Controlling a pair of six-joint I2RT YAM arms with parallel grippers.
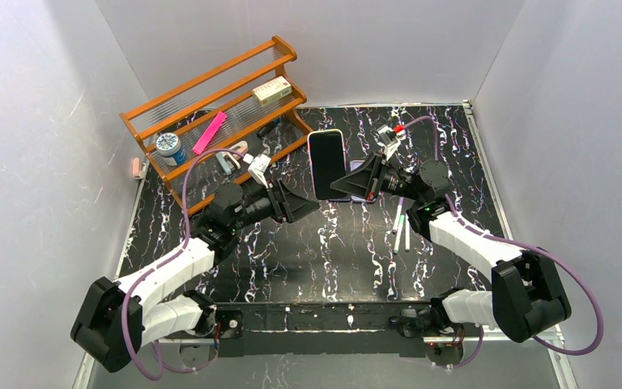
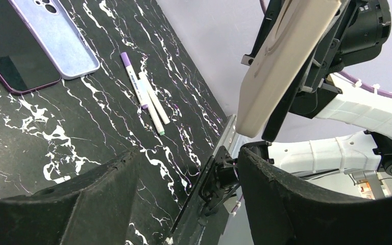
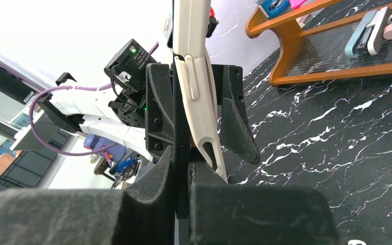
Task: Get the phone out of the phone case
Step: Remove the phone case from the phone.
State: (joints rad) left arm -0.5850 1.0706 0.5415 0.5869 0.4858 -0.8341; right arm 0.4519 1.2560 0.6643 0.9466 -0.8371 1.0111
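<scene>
A black phone [image 1: 326, 162] in a cream case [image 2: 285, 56] is held upright above the middle of the table. My right gripper [image 1: 348, 185] is shut on the phone's lower end. In the right wrist view [image 3: 184, 178] its pads pinch the dark phone edge [image 3: 181, 109], while the cream case [image 3: 196, 76] stands peeled away from the phone at the near corner. My left gripper [image 1: 306, 204] is open beside the phone's lower left. Its fingers [image 3: 237, 117] stand short of phone and case without touching. In the left wrist view [image 2: 186, 158] it holds nothing.
A second dark phone [image 2: 10, 56] and a lilac case [image 2: 64, 41] lie flat on the marble table. Several markers [image 1: 401, 228] lie right of centre. A wooden rack [image 1: 210, 109] with small items stands at the back left. White walls enclose the table.
</scene>
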